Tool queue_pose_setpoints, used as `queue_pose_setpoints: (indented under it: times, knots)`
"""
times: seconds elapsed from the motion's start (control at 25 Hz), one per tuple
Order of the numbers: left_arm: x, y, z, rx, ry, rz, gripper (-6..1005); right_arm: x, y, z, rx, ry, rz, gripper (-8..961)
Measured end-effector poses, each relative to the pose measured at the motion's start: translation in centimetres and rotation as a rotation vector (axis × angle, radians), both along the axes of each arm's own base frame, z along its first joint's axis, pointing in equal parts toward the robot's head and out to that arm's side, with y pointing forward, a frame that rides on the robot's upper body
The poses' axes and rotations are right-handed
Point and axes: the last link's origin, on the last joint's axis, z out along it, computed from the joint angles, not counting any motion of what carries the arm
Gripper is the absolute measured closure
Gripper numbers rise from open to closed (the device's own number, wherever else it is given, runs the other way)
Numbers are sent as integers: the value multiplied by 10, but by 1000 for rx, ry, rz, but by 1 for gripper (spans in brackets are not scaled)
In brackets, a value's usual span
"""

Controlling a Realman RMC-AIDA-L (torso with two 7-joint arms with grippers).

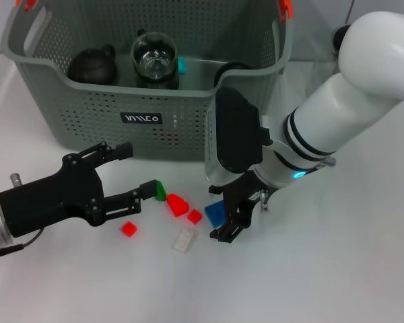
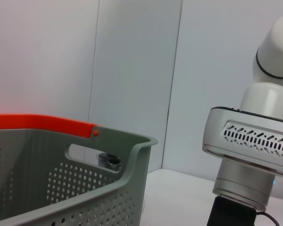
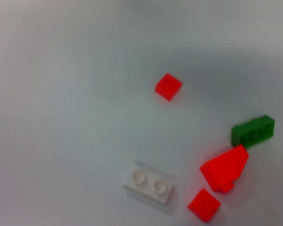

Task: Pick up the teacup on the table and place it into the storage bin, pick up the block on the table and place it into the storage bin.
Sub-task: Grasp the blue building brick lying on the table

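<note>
Head view put the white brick (image 1: 184,240) nearest, with small red blocks (image 1: 128,229) around it and a larger red wedge (image 1: 177,204) beyond. Left gripper (image 1: 136,171) was raised above the table, fingers spread wide and empty, one tip partly hiding the green block (image 1: 161,190). Right gripper (image 1: 233,214) hung over the blue block (image 1: 215,212), fingers parted around it. Farther back stood the storage bin (image 1: 148,121), holding a dark teacup (image 1: 92,66), a glass teapot (image 1: 155,62) and another dark object at its right end.
</note>
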Motion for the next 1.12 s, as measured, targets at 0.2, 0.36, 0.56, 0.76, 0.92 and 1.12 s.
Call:
queue_pose_setpoints:
  times: [0.2,0.36,0.56,0.76,0.92,1.12]
  knots:
    - [0,0,0,0,0,0,155,1,0,1,4,5,-13,41]
    - [0,0,0,0,0,1,155,1,0,1,5,6,-16,71]
    - [0,0,0,0,0,1,155,0,1,1,7,8,-17,157]
    - [0,0,0,0,0,1,155,0,1,1,8,8,-15,243]
    - [0,0,0,0,1,0,156,0,1,1,9,7,-14,328]
    - [0,0,1,1,1,0,156,1,1,1,10,6,-14,327]
